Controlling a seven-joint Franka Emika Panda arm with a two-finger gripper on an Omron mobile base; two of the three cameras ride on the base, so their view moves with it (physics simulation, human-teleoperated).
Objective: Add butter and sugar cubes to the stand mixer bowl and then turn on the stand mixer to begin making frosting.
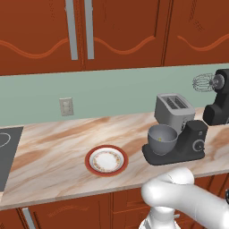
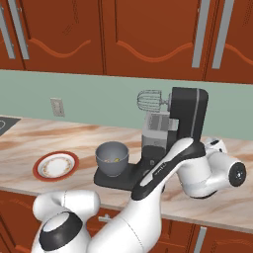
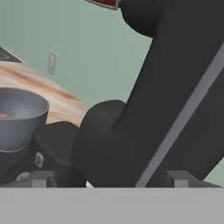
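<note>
**At the mixer's column, gripper released**

My gripper (image 3: 107, 178) sits right up against the dark column of the stand mixer (image 1: 179, 145), its two tips spread wide at either side of the column's rounded lower part, clamping nothing. From my hand view the black upright looms very near, slanting up to the right with a grey stripe along it.

The stand mixer stands on the marble desk (image 1: 53, 152), toward its right part, with its head tipped up and the wire whisk (image 2: 149, 100) pointing out into the air above. The stand mixer bowl (image 2: 112, 158) rests on the machine's flat base, in front of the column. Inside the bowl I can see small pale bits lying at the bottom; whether they are the butter, the sugar cubes or both I cannot tell at this size.

A red-rimmed white plate (image 1: 106, 160) lies on the desk to the left of the mixer, well apart from it. A grey toaster (image 1: 173, 109) stands just behind the mixer, near the green wall.
</note>
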